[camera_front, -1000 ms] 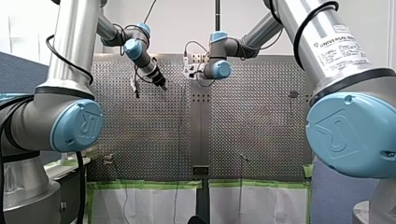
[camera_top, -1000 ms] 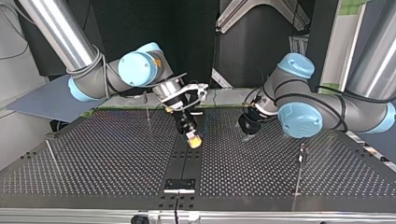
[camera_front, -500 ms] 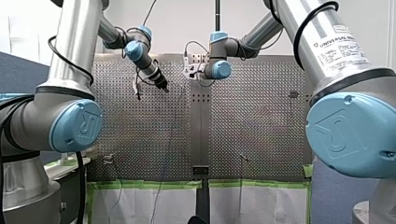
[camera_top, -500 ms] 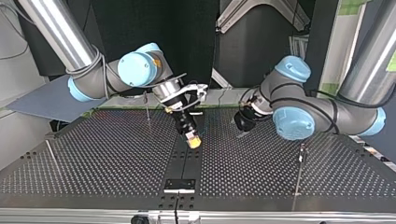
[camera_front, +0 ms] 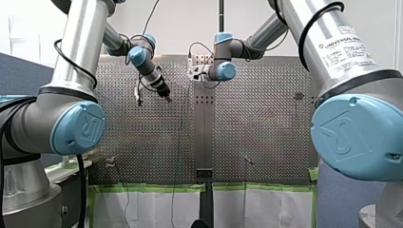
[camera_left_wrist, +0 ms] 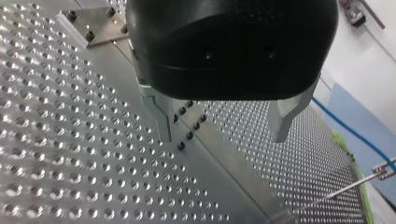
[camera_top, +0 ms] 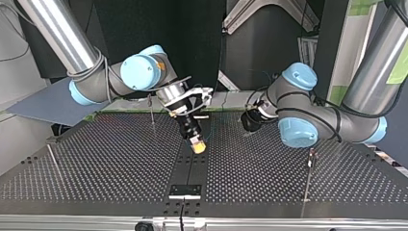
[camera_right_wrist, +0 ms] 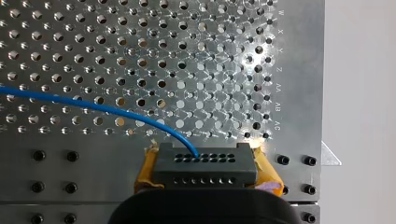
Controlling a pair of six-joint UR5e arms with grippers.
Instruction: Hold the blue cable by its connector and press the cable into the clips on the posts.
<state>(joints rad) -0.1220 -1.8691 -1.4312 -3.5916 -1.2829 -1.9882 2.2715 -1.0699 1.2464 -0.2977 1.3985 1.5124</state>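
Blue cable (camera_right_wrist: 93, 106) ran off the connector (camera_right_wrist: 205, 163), which sat clamped in the right pincer (camera_top: 197, 145), low over the middle strip of the surface (camera_top: 96, 163). That pincer had barely budged in the last second. The left pincer (camera_left_wrist: 223, 128), fingers apart and empty, had drifted toward the middle, probably lining up to help. The blue cable passed near a post (camera_left_wrist: 345, 189) but seemingly wasn't in its clip (camera_left_wrist: 384, 169), so routing likely hadn't started. No containers in view.

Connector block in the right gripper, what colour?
Dark grey connector, with rows of small holes; clearest in the right wrist view.
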